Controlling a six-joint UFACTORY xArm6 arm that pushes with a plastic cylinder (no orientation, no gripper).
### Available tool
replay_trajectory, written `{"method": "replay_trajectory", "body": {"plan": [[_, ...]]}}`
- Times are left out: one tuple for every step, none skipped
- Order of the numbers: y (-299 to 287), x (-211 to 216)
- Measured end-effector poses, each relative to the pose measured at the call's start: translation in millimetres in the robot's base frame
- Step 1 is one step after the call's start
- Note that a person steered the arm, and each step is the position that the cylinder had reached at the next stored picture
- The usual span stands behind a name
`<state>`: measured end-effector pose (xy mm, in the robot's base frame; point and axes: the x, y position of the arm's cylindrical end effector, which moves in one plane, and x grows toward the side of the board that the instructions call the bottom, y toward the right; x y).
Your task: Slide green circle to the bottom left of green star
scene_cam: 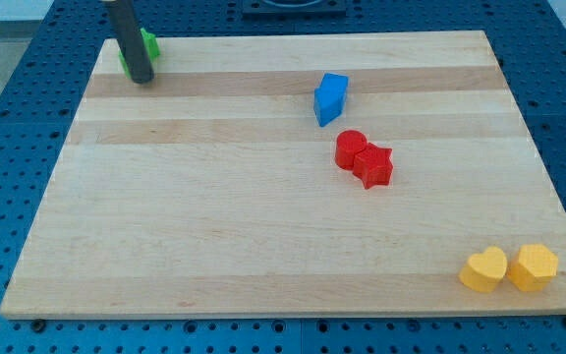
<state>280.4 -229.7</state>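
Two green blocks [148,45], partly hidden behind the rod, sit at the tabletop's [263,246] top-left corner touching the tip [141,79], so a push could slide them off the edge; the arm carries no claw.

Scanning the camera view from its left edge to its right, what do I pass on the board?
My tip with two green blocks, a circle and a star, partly hidden behind the rod → two blue blocks touching each other → red cylinder → red star → yellow heart → yellow hexagon-like block.
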Motion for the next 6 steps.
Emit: {"method": "replay_trajectory", "body": {"plan": [[-19,0],[-24,7],[-25,25],[-61,28],[-75,28],[-75,29]]}}
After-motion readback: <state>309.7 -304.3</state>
